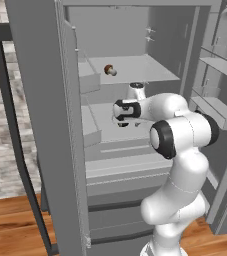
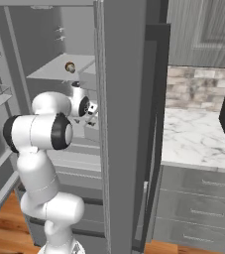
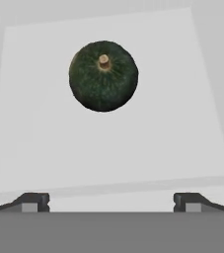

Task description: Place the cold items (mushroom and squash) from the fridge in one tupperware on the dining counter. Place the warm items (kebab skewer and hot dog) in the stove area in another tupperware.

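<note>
Squash (image 3: 103, 76) ahead — jaws apart, arm reaching fridgeward.

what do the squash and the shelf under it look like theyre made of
Squash: looks like a real vegetable with a hard, dark green rind, matte and faintly speckled, and a dry tan stem stub at its center.
Shelf: smooth pale grey, evenly flat with no grain or glare; probably plastic or frosted glass, but the rendering leaves that open.

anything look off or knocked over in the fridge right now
Nothing stands out. The squash sits stem-up on its shelf, apart from the open gripper. The mushroom lies on the shelf above, nothing spilled around it.
</note>
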